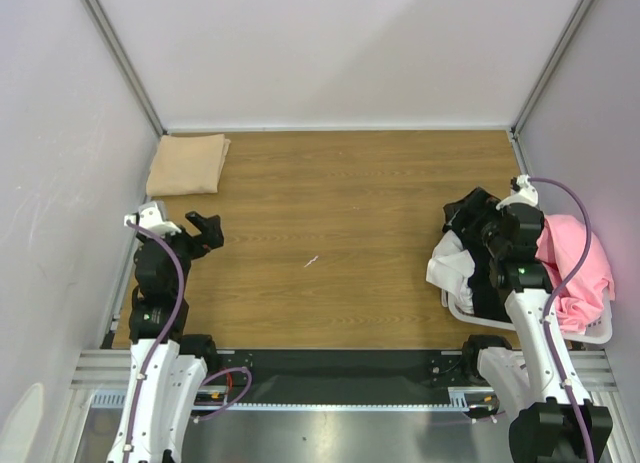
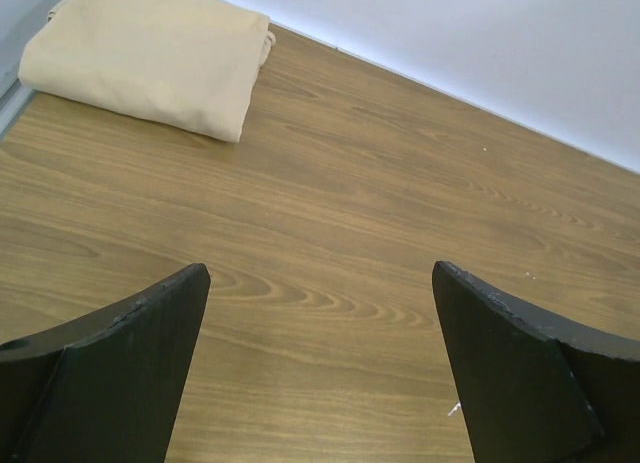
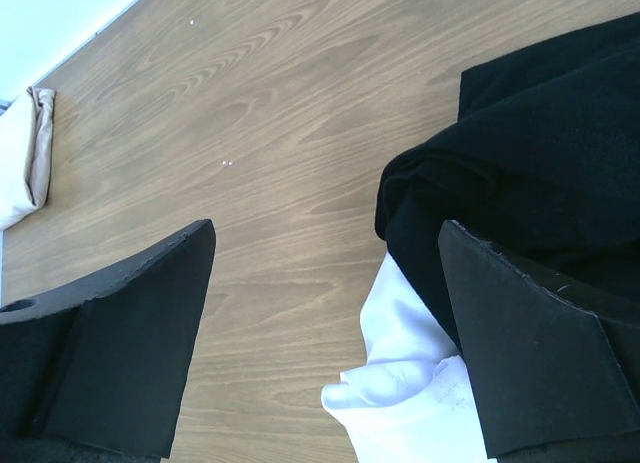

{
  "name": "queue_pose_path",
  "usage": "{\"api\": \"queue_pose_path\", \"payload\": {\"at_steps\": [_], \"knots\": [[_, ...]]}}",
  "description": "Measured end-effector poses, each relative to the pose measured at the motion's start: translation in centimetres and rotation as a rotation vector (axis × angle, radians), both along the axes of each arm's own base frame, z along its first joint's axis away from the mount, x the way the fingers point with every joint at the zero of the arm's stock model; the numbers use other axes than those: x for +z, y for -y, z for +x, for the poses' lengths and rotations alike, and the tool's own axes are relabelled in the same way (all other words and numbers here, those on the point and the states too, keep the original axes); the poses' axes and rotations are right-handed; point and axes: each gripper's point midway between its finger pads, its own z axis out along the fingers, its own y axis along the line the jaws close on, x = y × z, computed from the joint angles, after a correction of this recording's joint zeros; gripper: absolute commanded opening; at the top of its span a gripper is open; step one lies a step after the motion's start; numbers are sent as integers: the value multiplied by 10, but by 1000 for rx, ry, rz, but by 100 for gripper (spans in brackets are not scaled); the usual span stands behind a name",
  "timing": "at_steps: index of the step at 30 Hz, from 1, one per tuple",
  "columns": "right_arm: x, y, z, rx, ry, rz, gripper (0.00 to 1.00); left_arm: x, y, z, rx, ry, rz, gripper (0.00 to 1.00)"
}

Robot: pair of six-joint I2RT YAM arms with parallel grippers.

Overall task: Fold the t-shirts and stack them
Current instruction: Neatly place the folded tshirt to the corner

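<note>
Well, my left claw [image 2: 320, 273] and right claw [image 3: 325, 233] are wide open, empty. The tan t-shirt [image 2: 150, 53] lies folded at the far left corner of the desk [image 2: 400, 183]; under the right claw the black t-shirt [image 3: 540, 133] overlaps the white t-shirt [image 3: 410, 383], so I may pinch both together

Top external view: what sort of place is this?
Probably a lab robot cell: wood-grain table walled by plain white panels, a folded tan t-shirt, a laundry basket of shirts.

The basket [image 1: 595, 336] is largely hidden, seemingly beneath the heaped t-shirts [image 1: 575, 268]
</note>
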Motion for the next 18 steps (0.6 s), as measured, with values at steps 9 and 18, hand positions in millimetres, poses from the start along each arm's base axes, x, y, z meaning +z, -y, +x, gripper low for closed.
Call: {"api": "queue_pose_path", "payload": {"at_steps": [9,18], "knots": [[-6,1,-2,-4,-17,-1,100,-1,1,-1,-8,2,6,100],[-6,1,-2,-3,-17,-2,100,-4,1,0,-8,-9,6,100]]}}
